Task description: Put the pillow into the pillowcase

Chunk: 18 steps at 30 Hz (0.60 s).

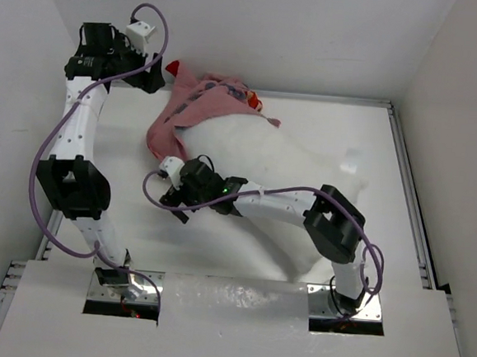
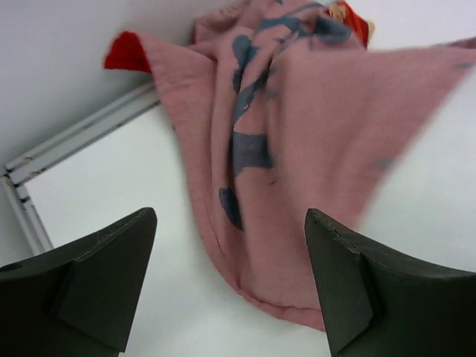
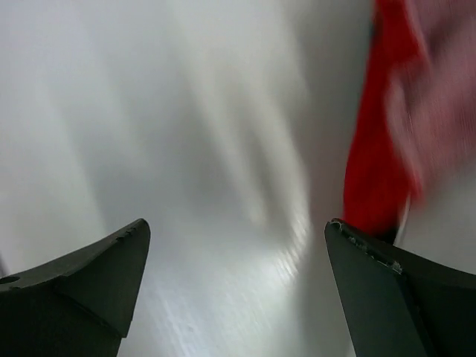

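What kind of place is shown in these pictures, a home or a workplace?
Most likely a robot test cell in a lab, not a home: a white table boxed in by plain white walls, metal rails along its edges, and two cabled robot arms bolted at the near edge.

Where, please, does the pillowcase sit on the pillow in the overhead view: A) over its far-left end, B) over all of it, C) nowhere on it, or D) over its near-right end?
A: the pillowcase is bunched over the far-left end of the pillow, the rest of which lies bare and white.
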{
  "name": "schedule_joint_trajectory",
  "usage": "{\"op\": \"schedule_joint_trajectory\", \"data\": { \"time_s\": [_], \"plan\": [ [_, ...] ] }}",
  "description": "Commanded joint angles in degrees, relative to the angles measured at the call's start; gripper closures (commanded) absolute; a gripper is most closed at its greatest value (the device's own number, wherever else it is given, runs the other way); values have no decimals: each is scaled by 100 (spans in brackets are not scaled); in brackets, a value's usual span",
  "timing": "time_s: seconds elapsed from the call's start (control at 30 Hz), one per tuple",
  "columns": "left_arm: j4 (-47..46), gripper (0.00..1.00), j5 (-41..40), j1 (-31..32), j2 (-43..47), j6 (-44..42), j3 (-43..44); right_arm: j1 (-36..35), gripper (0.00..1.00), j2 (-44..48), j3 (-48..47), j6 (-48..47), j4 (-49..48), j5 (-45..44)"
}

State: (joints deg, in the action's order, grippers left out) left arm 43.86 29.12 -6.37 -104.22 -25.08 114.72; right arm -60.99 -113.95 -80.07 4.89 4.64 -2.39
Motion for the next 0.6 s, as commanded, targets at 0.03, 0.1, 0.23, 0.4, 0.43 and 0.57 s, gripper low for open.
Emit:
{"op": "schedule_joint_trajectory", "data": {
  "time_s": [0.03, 0.1, 0.23, 0.4, 0.43, 0.57],
  "plan": [
    [500, 23, 618, 39, 148, -699, -327, -176, 1, 812, -737, 141, -816, 1105],
    [824, 24, 848, 153, 122, -945, -458, -176, 1, 1127, -712, 451, -956, 1425],
    [1230, 22, 858, 654, -36, -1306, -687, 86, 4, 1647, -536, 1250, -791, 681],
    [1021, 21, 1077, 1305, -291, -868, -705, 1438, 51, 2392, 490, 2253, -350, 310],
    [933, 22, 1113, 1331, -300, -771, -696, 1519, 41, 2491, 623, 2106, -289, 197],
    [966, 22, 1385, 1515, -432, -665, -530, 1581, 5, 2510, 713, 1103, 492, -656]
  ]
}}
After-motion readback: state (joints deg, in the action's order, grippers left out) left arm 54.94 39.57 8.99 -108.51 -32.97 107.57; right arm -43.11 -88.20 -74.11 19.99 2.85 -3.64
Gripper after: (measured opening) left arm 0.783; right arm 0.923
